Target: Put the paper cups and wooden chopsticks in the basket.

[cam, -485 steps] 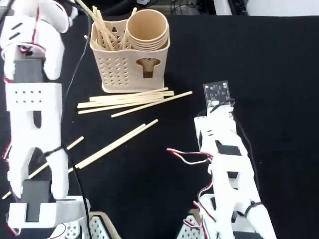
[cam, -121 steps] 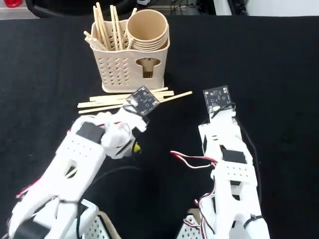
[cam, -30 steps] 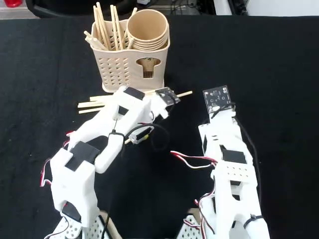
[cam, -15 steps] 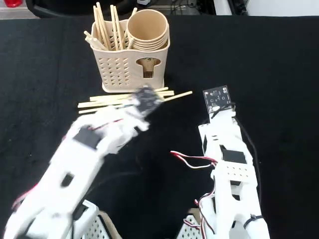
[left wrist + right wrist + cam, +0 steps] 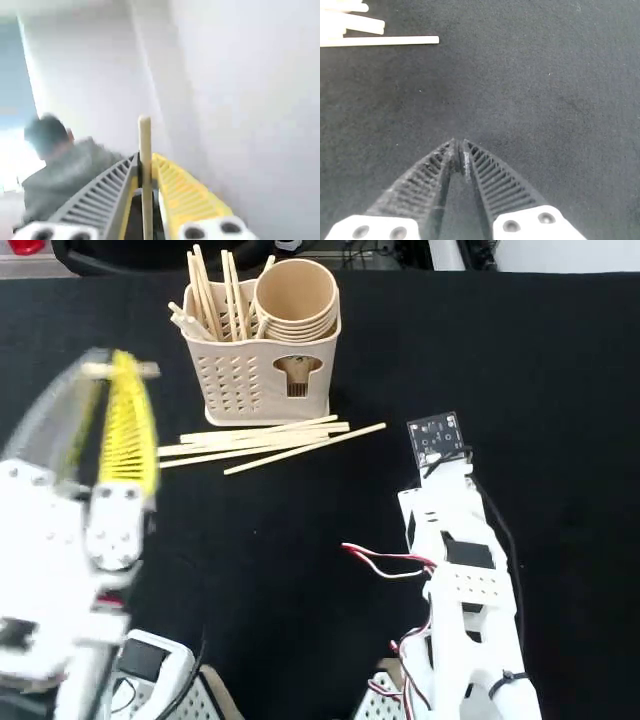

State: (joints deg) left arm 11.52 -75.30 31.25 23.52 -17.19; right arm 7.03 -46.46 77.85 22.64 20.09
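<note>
Near the tabletop's (image 5: 560, 390) left edge the left arm stands tall, its left gripper (image 5: 105, 370) clamping one chopstick (image 5: 145, 145). By the far edge, the basket (image 5: 240, 390) holds paper cups (image 5: 295, 295), and loose chopsticks (image 5: 260, 445) lie just before it. Right of centre the right arm stretches low, its right gripper (image 5: 457, 155) closed and empty.

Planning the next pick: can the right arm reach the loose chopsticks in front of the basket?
Probably yes: the right hand sits shut near the loose chopsticks, bare cloth between.

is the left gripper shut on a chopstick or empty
Shut on a wooden chopstick: the fingers of the left gripper press against both its sides.
</note>
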